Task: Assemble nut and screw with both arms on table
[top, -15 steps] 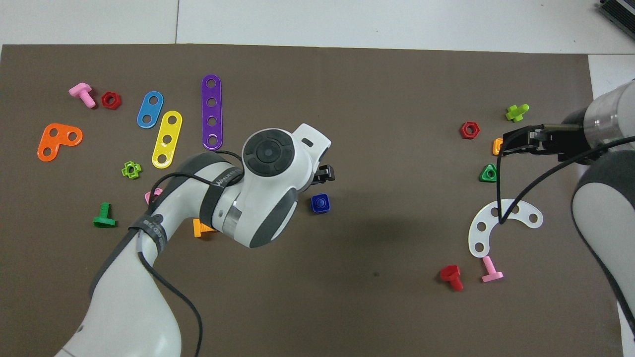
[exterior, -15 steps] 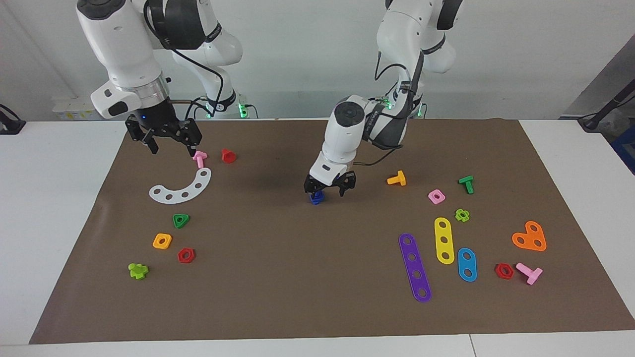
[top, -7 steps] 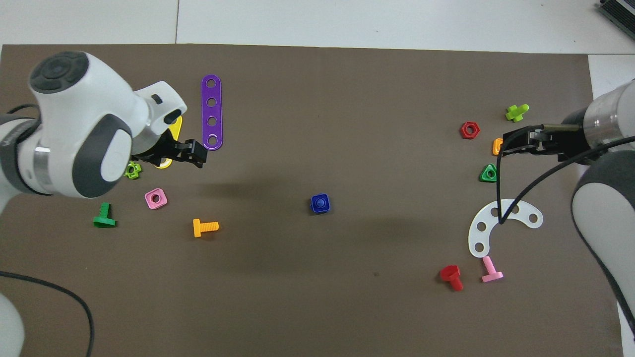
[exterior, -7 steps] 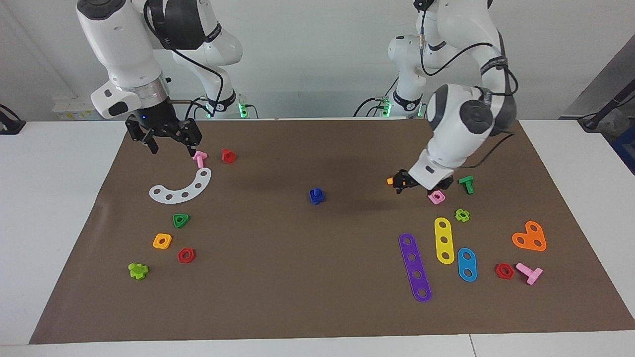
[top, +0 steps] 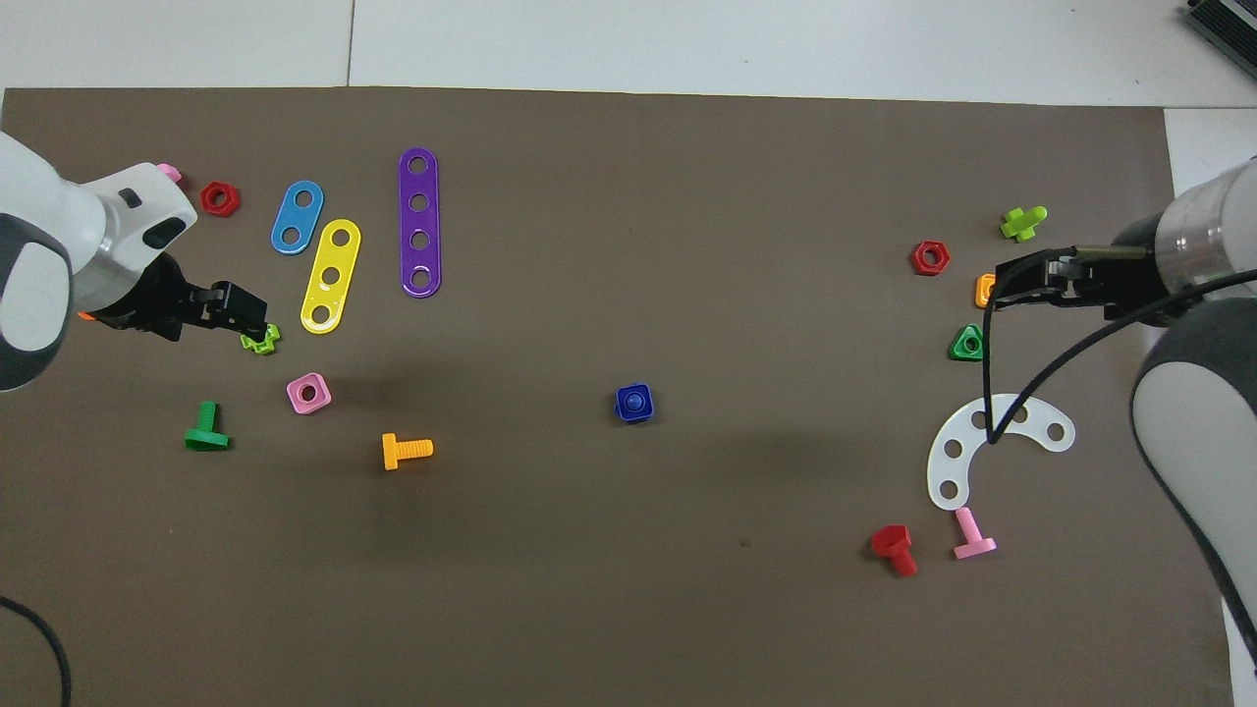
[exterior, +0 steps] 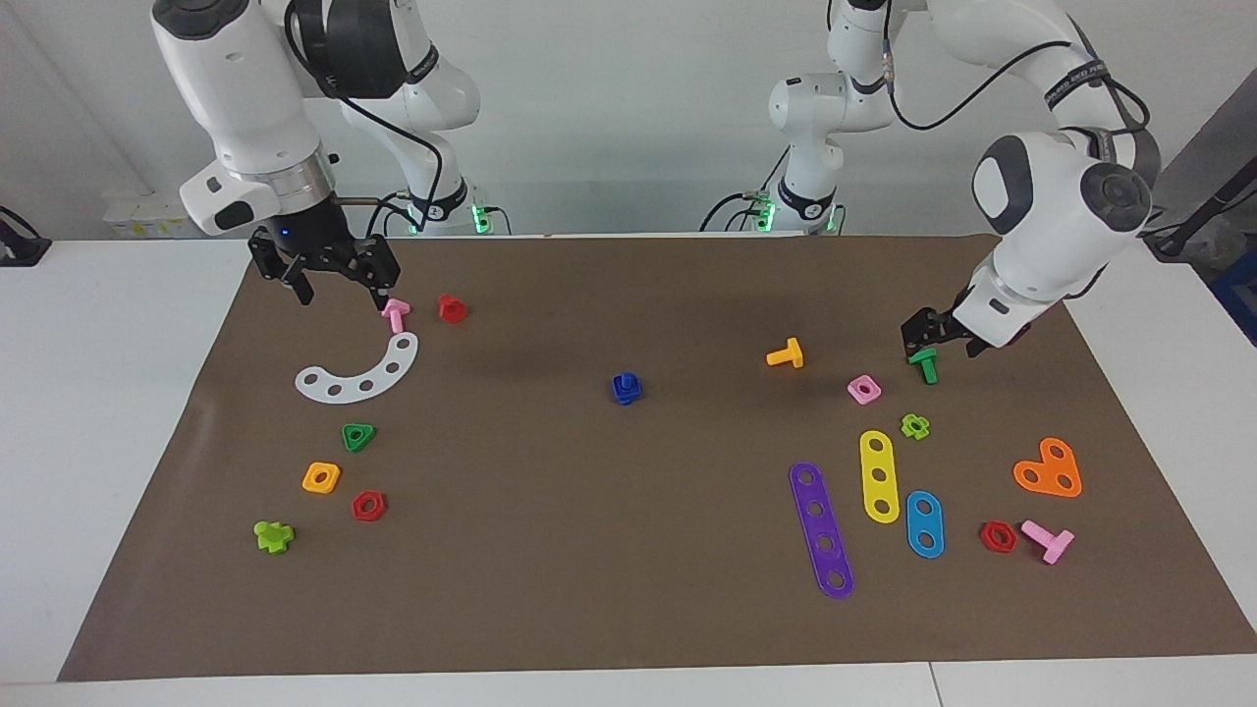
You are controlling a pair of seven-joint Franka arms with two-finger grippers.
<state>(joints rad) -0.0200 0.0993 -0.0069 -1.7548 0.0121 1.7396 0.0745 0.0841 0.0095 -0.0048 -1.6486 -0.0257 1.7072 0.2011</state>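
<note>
Hanging over the mat near the right arm's end of the table, by the robots' edge, the right gripper has fingers spread, empty (pink bolt just below). Mid-mat, nut and screw sit joined, w/ the screw upright in the nut. At the left arm's end, the left gripper is spread, empty, over a lime-green star piece.

table | brown mat on it | blue nut mid-mat
</note>
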